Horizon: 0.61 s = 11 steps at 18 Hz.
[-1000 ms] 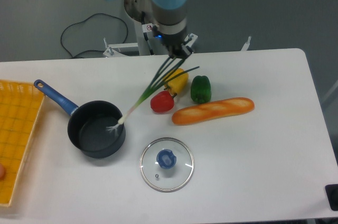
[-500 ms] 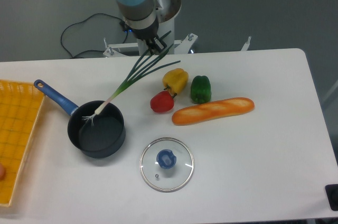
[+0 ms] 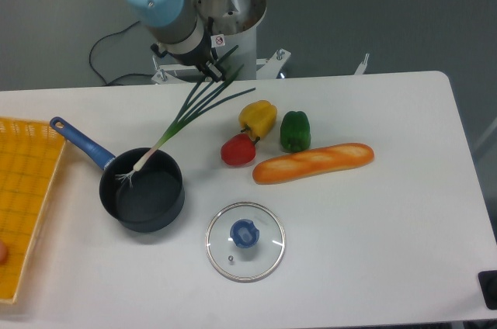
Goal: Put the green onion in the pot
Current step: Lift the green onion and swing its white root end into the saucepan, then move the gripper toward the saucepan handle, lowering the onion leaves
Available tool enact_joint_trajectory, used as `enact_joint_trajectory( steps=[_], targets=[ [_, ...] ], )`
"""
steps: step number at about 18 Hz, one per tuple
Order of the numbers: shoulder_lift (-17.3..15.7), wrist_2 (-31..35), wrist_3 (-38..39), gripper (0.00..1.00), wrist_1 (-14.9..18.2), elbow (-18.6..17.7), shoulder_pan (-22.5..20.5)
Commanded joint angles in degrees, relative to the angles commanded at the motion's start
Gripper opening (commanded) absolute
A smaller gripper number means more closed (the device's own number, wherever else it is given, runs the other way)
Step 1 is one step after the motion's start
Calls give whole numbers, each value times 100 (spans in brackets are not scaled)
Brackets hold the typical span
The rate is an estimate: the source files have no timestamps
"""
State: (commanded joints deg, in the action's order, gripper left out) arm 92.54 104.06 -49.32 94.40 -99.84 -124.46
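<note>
My gripper [image 3: 210, 70] is shut on the green onion [image 3: 177, 126] by its dark green leaves, above the back of the table. The stalk hangs slanting down to the left. Its white rooted bulb end [image 3: 129, 174] is over the far left inside of the pot [image 3: 142, 190]. The pot is a small dark saucepan with a long blue handle [image 3: 81, 143] pointing to the upper left. I cannot tell whether the roots touch the pot's bottom.
A yellow pepper [image 3: 258, 118], a red pepper [image 3: 238, 150], a green bell pepper [image 3: 295, 130] and a baguette [image 3: 313, 161] lie right of the pot. A glass lid with a blue knob [image 3: 245, 240] lies in front. A yellow tray [image 3: 23, 197] is at the left edge.
My gripper has moved left with the green onion. The bulb end has swung from the pot's right rim across to its left inside.
</note>
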Motion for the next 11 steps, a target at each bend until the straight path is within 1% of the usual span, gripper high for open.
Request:
enact_joint_trajectory(
  steps=[3, 7, 11],
  targets=[
    [194, 176, 273, 11, 0, 44, 150],
    [343, 246, 537, 11, -9, 44, 238],
    [580, 501, 993, 11, -9, 132, 475]
  ],
)
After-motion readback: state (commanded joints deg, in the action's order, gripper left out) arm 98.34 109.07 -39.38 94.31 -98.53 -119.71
